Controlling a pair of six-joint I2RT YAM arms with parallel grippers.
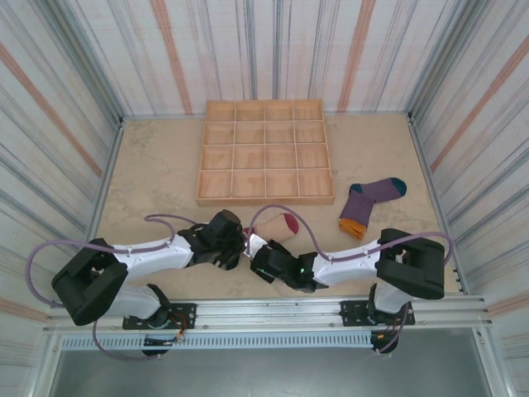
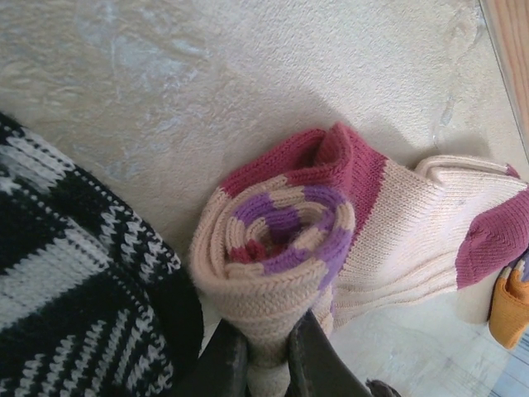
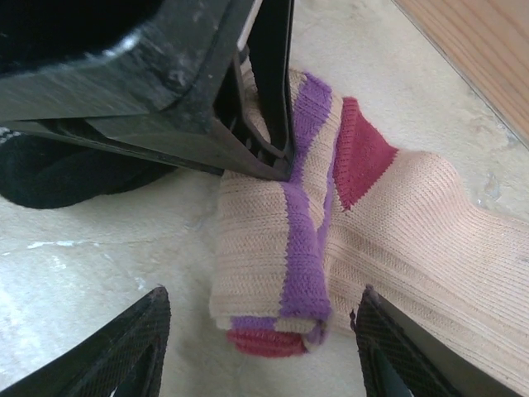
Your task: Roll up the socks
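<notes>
Left jaws pinch the rolled tan sock (image 2: 281,248); right jaws spread astride it, gaps either side. Also striped sock (image 2: 66,281), purple sock (image 1: 372,195): three.

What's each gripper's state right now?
Left gripper: closed on the rolled end of the tan sock.
Right gripper: open, straddling that rolled end without gripping it.

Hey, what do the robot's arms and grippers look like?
Both arms, left arm and right arm, have white links and bulky black joints, with thin purple cables looping along them. The right gripper has black fingers with a fine mesh texture.
</notes>
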